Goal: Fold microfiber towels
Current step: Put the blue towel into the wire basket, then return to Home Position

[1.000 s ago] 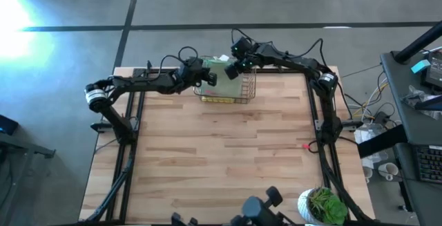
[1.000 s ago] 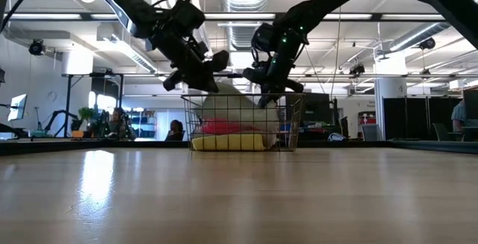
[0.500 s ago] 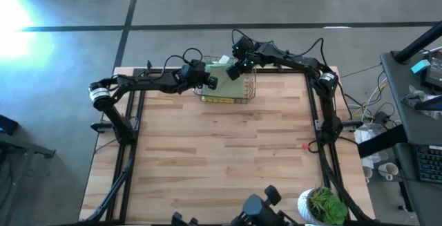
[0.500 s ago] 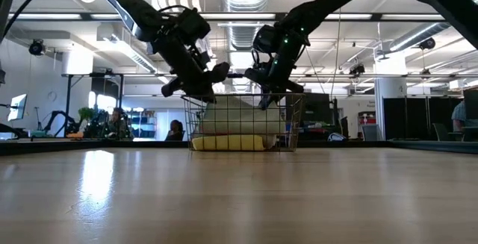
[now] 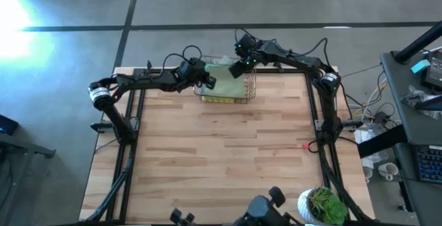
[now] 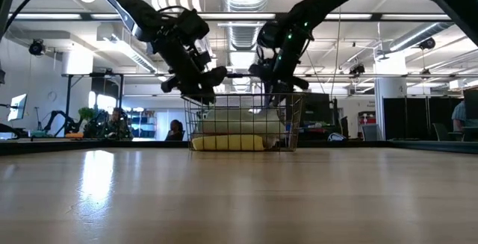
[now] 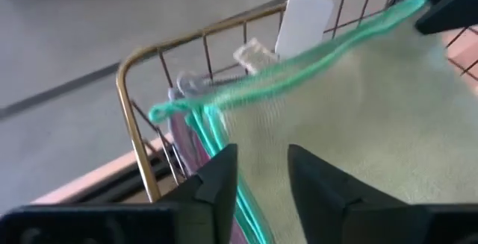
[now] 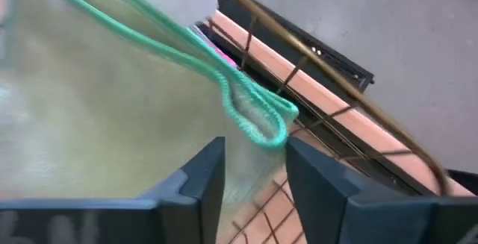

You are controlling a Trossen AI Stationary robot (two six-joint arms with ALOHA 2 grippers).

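Both pincers over the basket, sage towel lying loose on top

The left gripper (image 5: 208,81) and right gripper (image 5: 235,68) hang at opposite sides of the copper wire basket (image 5: 248,88). Each has its fingers parted with nothing pinched between them. The pale sage green towel (image 7: 373,117), edged in green, lies just beyond both sets of fingertips, draped over the other cloths in the basket. A yellow towel (image 6: 228,142) sits at the bottom.

The towel (image 7: 358,117) on top is soft, matt, fuzzy sage cloth with a stitched teal edge. The basket (image 7: 142,124) is thin, shiny copper-coloured wire. The table (image 5: 221,150) is pale wood strips, smooth with a slight sheen. Fingers (image 8: 321,184) look like matt dark plastic.
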